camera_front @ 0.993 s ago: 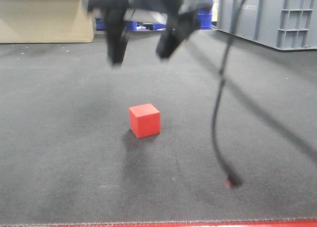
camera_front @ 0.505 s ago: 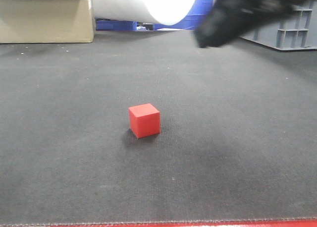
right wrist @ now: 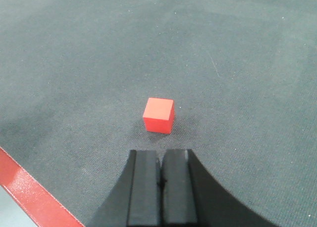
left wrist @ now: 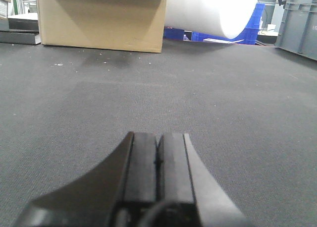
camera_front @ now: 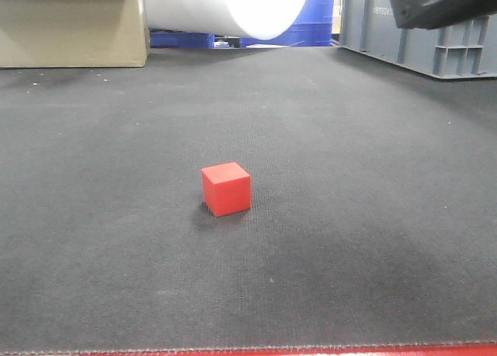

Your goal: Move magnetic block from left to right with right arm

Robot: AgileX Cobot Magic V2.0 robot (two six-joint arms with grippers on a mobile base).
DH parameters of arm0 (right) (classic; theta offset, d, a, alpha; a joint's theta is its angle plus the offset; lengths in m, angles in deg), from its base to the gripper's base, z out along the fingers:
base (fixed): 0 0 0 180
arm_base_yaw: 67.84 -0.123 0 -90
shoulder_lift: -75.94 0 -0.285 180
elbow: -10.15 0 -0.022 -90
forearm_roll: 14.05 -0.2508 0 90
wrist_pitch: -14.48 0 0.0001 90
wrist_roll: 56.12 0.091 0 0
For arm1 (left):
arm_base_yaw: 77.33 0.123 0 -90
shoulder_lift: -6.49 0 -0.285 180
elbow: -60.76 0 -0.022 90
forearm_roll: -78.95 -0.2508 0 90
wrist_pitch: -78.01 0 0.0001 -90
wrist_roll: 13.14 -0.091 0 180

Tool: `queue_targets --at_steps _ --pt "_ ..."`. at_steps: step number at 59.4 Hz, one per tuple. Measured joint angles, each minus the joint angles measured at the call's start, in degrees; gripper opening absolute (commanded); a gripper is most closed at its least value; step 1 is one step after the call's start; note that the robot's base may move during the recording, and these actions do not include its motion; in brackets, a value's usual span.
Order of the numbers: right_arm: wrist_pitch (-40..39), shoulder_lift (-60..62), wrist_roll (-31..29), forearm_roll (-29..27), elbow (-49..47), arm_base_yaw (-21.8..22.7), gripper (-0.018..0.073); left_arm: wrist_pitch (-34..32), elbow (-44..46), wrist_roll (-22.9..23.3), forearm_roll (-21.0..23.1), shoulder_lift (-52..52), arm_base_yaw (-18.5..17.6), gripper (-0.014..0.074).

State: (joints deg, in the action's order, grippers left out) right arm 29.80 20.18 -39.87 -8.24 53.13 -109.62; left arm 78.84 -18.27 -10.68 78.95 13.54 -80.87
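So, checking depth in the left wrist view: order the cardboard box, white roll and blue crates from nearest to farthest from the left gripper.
1. Cardboard box, ahead and to the left of the left gripper.
2. White roll, ahead to the right, behind the box.
3. Blue crates, under and behind the roll.

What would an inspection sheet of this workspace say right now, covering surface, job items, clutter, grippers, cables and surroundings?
Surface: dark grey mat, flat, with a red edge strip along the near side.
Job's things: magnetic block resting on the mat, not held.
Clutter: nothing seen on the mat beyond the block.
Grippers: right gripper shut, short of the block, not touching it; left gripper shut, holding nothing.
Cables: nothing seen.
Surroundings: cardboard box, white roll, blue crates and grey crate behind the mat.
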Motion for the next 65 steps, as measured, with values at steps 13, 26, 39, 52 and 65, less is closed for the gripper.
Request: queue_targets --at_steps 13,26,39,52,65 --pt "-0.09 -0.22 0.00 0.00 0.00 0.00 0.0069 0.00 0.00 0.00 0.00 0.00 0.00 -0.0116" --pt "-0.23 -0.33 0.00 0.10 0.13 0.00 0.0069 0.00 0.00 0.00 0.00 0.00 0.00 -0.0116" --pt "-0.71 0.34 -0.40 0.10 0.39 0.39 0.0069 0.00 0.00 0.00 0.00 0.00 0.00 -0.0116" --pt "-1.66 7.89 -4.63 -1.30 5.47 8.06 0.0069 0.00 0.00 0.00 0.00 0.00 0.00 -0.0116" --pt "-5.63 18.64 -9.12 -5.32 15.73 20.82 0.0069 0.00 0.00 0.00 0.00 0.00 0.00 -0.0116"
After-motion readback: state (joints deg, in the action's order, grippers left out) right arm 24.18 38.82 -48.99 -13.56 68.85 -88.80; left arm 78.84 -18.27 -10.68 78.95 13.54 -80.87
